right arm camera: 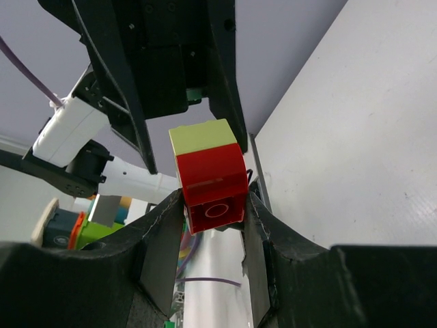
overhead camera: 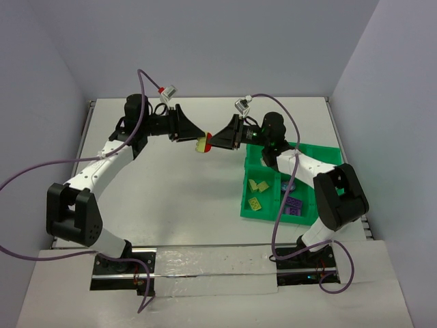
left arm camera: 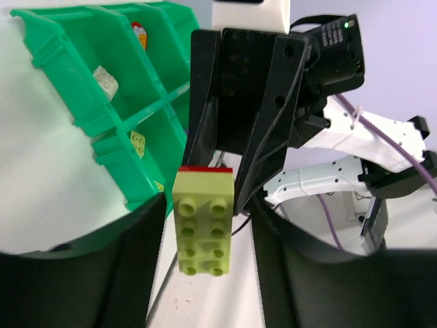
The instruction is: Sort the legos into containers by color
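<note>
Red lego (right arm camera: 212,183) joined w/ yel-grn lego (left arm camera: 201,229) (midair).

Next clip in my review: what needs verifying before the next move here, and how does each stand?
1. Right gripper shut on the red brick: ok.
2. Bricks pulled apart: not ok, the yellow-green brick sits stacked on the red.
3. Left gripper clamping the yellow-green brick: not ok, jaws stand off its sides.
4. Green tray in view, yellow-green pieces in one compartment: ok.
</note>
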Controlling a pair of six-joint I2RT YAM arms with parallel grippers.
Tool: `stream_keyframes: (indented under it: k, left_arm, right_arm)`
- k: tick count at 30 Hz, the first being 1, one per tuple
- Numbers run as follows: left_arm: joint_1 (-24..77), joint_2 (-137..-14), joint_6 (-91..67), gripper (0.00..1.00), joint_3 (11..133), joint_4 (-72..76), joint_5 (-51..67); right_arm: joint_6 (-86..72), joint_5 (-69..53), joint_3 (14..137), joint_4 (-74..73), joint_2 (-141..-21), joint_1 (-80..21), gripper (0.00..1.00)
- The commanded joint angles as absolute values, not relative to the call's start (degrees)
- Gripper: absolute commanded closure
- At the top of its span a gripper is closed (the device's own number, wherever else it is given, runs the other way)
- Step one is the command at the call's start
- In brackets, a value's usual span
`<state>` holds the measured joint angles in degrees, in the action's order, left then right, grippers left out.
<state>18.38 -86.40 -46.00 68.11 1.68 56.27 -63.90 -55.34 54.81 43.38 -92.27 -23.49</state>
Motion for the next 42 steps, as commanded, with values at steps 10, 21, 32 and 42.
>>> stream_keyframes:
  k: [10, 21, 32, 42]
  left_arm:
    - [18.34, -86.66, -49.99, 1.0, 68.32, 7.88, 55.83]
    - [16.29, -83.96, -57.16, 1.0, 62.88, 16.96, 52.35]
    - [15.91, -84.27, -55.46, 1.0, 63.86, 13.64, 50.06]
    - [19.97, -87.38, -43.82, 1.0, 69.34, -3.21, 43.14]
  right_arm:
    - [-61.65, -57.53, 54.29, 43.79, -89.08, -23.75, 1.0]
    - [-61.52, -56.83, 51.2, 42.53, -87.89, -20.3, 1.0]
    - [-53.67, -54.0, 49.71, 30.22, -82.55, -18.91, 1.0]
    - [-20.07, -30.69, 64.62, -24.63, -68.96, -12.53, 1.0]
